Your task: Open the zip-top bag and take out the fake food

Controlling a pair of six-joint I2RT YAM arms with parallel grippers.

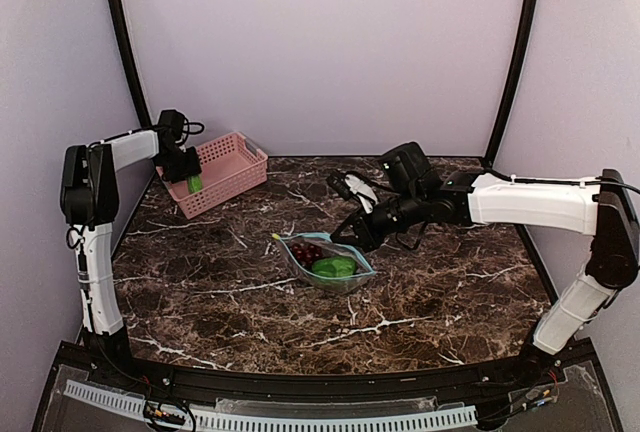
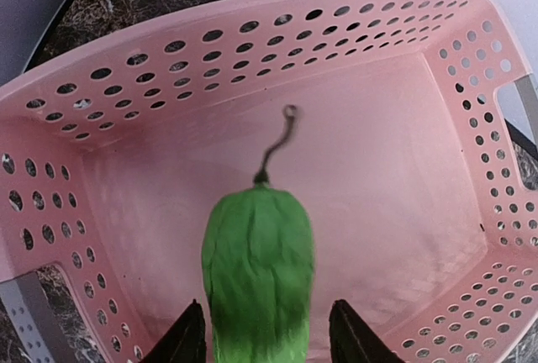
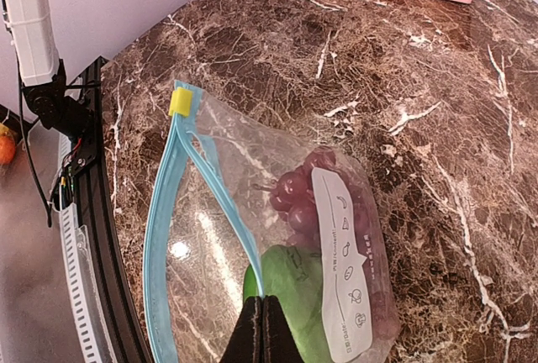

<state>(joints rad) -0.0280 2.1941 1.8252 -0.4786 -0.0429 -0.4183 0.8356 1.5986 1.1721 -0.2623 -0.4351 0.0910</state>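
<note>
Plainly, the only printing we can find is on the zip-top bag (image 3: 210,237): a white label (image 3: 340,262) running down its clear side, carrying a column of small pictograms and a line of writing too fine for us to read. We see no brand name anywhere.

The bag sits open on the dark marbled bench (image 1: 200,292), near its middle, well apart from the pink basket (image 1: 235,167) at the far left. Its teal zip strip (image 3: 160,237) is parted into two tracks that spread away from a yellow slider (image 3: 181,100) at one end. Inside the bag we see the grapes (image 3: 303,191) and, touching them, a green piece (image 3: 294,291).

The right tool (image 3: 265,329) reaches the bag from the right side of the bench. In the right wrist view its fingers are pressed together, pinching the nearer track of the zip strip just in front of the green piece. From above, the right tool (image 1: 352,235) meets the bag at its far edge.

The left tool (image 2: 261,334) hangs over the basket with a green pod (image 2: 256,279) between its fingers (image 2: 189,338), which are parting from its sides. The pod has a thin dark stem with a small loop at the tip. It is over the basket floor, and from above it shows at the near wall of the basket (image 1: 193,183).
</note>
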